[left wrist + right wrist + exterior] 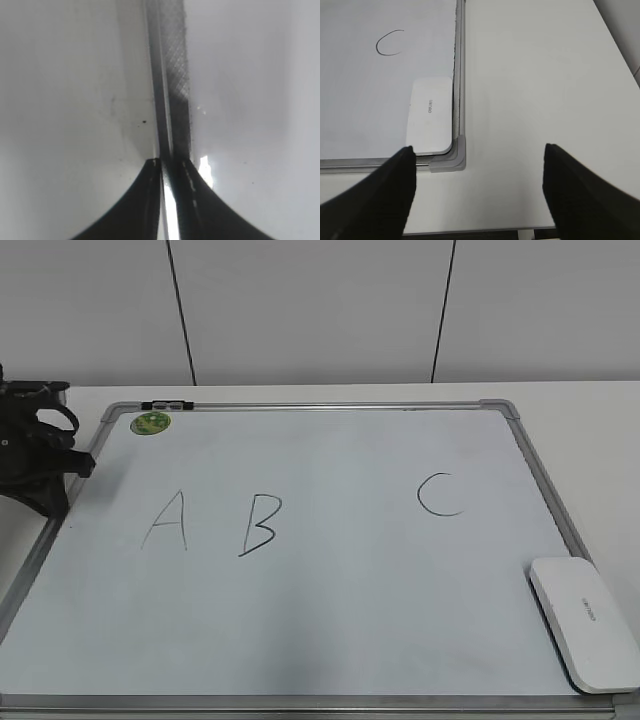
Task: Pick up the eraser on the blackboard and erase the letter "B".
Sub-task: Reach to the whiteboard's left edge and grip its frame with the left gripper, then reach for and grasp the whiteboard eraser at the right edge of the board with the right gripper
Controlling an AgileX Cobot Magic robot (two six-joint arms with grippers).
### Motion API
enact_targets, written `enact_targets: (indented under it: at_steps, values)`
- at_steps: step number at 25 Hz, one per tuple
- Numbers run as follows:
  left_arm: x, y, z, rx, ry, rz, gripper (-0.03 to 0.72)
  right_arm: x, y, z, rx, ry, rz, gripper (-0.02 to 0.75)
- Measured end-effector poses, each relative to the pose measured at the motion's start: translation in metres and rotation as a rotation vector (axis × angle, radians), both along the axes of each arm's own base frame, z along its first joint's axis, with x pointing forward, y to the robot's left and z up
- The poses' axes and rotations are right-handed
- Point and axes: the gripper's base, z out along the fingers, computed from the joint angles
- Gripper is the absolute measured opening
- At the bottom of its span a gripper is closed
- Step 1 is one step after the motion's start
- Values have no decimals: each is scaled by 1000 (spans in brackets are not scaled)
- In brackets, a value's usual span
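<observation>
The blackboard point(330, 610) lies flat on the white counter point(580, 400), its silver frame running close to the counter's near edge. The eraser point(587, 622) rests on the board's surface in the near right corner, tucked against the right frame rail and just short of the grey corner piece point(456, 156). The letter "B" point(260, 524) sits left of the board's middle, with the "A" point(166, 521) just beside it on the left and the "C" point(440, 494) well apart on the right. A wide stretch of bare board lies between the "B" and the eraser. A green sticker point(151, 423) and a black clip point(167, 404) mark the far left corner.

The left gripper point(170, 165) sits at the board's left edge, over the frame rail point(167, 75); its jaws are clenched together with nothing between them. The right gripper point(477, 165) hovers above the near right corner, mostly over bare counter right of the frame; its jaws are released and spread wide, with the eraser just inside the left jaw's line and untouched. Right of the frame the counter is open out to its own right edge.
</observation>
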Motion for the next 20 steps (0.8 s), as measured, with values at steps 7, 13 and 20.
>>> enact_targets:
  at_steps: [7,13,20]
  values:
    - [0,-1,-2,-13,16,8,29,0,0,0,0,0,0,586]
    - [0,-1,-2,-13,16,10,29,0,0,0,0,0,0,587]
    - [0,-1,-3,-13,18,10,32,0,0,0,0,0,0,586]
